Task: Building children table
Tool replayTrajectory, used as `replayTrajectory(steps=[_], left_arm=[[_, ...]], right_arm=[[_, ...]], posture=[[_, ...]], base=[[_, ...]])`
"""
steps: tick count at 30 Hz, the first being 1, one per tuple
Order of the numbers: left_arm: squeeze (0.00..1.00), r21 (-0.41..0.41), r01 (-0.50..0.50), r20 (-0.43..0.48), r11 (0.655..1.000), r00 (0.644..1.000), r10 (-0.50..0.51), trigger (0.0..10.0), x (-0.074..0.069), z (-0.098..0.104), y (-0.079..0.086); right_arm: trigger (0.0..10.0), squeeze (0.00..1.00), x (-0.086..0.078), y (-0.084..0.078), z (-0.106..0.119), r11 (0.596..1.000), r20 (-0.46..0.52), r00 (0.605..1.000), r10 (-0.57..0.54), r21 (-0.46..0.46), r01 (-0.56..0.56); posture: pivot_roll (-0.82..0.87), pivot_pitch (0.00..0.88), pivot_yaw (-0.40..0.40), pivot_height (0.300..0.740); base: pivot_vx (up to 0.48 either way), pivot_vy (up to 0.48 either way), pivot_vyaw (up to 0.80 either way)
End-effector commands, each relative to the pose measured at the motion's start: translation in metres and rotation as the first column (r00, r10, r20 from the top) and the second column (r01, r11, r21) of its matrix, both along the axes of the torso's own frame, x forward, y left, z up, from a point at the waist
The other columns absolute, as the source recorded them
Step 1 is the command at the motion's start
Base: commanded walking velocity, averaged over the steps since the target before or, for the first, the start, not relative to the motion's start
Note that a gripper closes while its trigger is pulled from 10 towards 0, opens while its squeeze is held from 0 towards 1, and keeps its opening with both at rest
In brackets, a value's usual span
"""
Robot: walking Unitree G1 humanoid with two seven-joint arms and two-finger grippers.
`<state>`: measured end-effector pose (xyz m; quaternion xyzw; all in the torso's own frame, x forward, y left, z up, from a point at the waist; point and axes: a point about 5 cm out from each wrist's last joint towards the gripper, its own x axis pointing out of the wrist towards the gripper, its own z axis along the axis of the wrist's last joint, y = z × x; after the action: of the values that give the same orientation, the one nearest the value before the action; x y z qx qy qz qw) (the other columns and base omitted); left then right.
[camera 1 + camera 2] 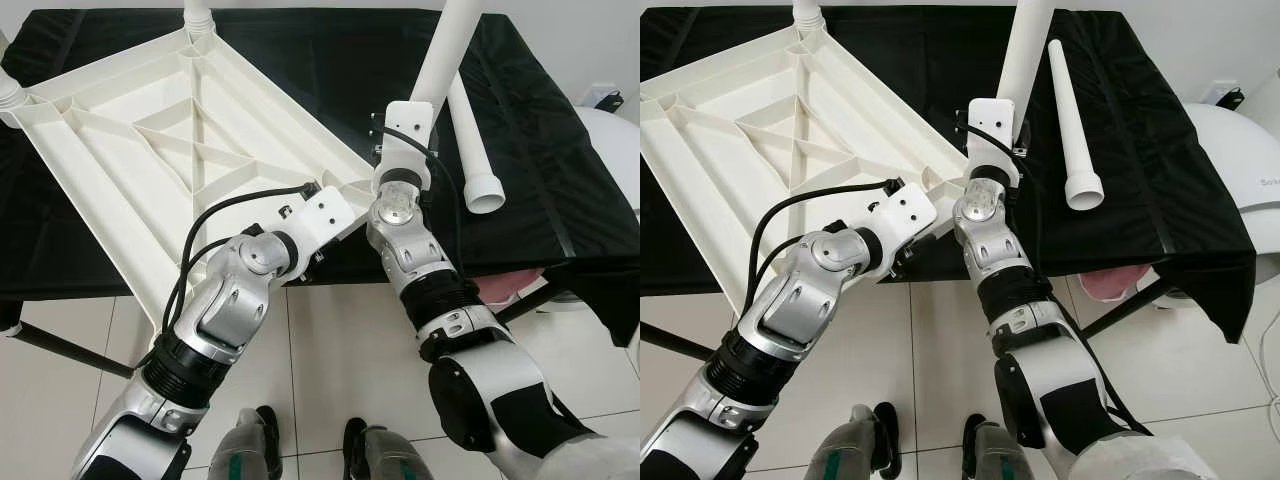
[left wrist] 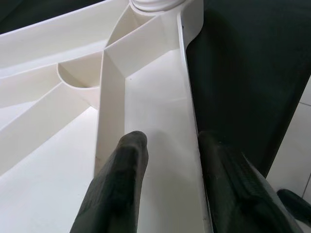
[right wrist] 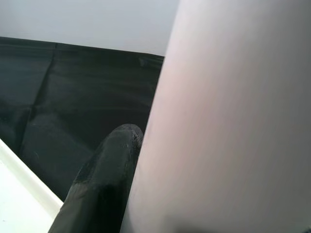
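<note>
Your right pincer (image 3: 121,160) pinches the white plastic tube leg (image 1: 443,55) upright by the corner of the upturned white ribbed tabletop (image 1: 150,130), which rests on the black-draped table (image 1: 330,60). Your left pincer (image 2: 167,160) straddles its rim wall. Tilt the leg and it may jam; the tabletop could skid.
</note>
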<state>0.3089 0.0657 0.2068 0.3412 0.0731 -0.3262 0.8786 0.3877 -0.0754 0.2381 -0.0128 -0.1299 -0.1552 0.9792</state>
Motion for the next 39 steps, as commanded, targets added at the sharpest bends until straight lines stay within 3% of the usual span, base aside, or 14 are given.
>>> replayTrajectory(steps=[1,2,6,7,8,9,26,39], left_arm=[[0.00,0.019,-0.142,0.059,0.990,0.988,0.141,10.0,0.011,0.008,0.026],[1.00,0.010,-0.140,0.052,0.990,0.989,0.139,10.0,0.012,0.008,0.026],[1.00,0.027,-0.143,0.068,0.989,0.988,0.141,10.0,0.013,0.010,0.027],[0.83,0.032,-0.143,0.073,0.989,0.987,0.140,10.0,0.013,0.010,0.027],[0.83,0.032,-0.143,0.073,0.989,0.987,0.140,10.0,0.013,0.010,0.027],[0.02,0.036,-0.141,0.076,0.989,0.988,0.138,10.0,0.013,0.011,0.027],[0.00,0.042,-0.139,0.091,0.989,0.987,0.135,10.0,0.015,0.013,0.030],[0.00,0.043,-0.146,0.097,0.988,0.985,0.141,10.0,0.016,0.014,0.031]], right_arm=[[10.0,0.00,0.003,-0.025,-0.012,0.996,-0.055,0.995,-0.082,0.013,0.083],[10.0,0.00,0.003,-0.025,-0.012,0.997,-0.051,0.995,-0.080,0.015,0.081],[10.0,0.00,0.003,-0.026,-0.011,0.997,-0.045,0.996,-0.078,0.020,0.079],[10.0,0.00,0.003,-0.026,-0.010,0.997,-0.045,0.996,-0.077,0.024,0.078],[10.0,0.00,0.003,-0.026,-0.010,0.997,-0.045,0.996,-0.077,0.024,0.078],[10.0,0.00,0.003,-0.026,-0.010,0.997,-0.044,0.996,-0.076,0.026,0.077],[10.0,0.00,0.003,-0.026,0.001,0.997,-0.005,0.998,-0.064,0.042,0.064],[10.0,0.00,0.002,-0.024,0.036,0.997,0.106,0.994,-0.032,0.073,0.025]], posture=[[-0.07,0.208,-0.021,0.740],[-0.07,0.208,-0.021,0.740],[-0.07,0.208,-0.019,0.740],[-0.07,0.211,-0.018,0.740],[-0.07,0.211,-0.018,0.740],[-0.07,0.211,-0.018,0.740],[-0.06,0.210,-0.019,0.740],[-0.07,0.195,-0.024,0.740]], base=[[0.000,0.000,0.00],[0.000,0.000,0.00],[0.000,0.000,0.00],[0.000,0.000,0.00],[0.000,0.000,0.00],[0.000,0.000,0.00],[0.000,0.000,0.00],[0.000,0.000,0.00]])
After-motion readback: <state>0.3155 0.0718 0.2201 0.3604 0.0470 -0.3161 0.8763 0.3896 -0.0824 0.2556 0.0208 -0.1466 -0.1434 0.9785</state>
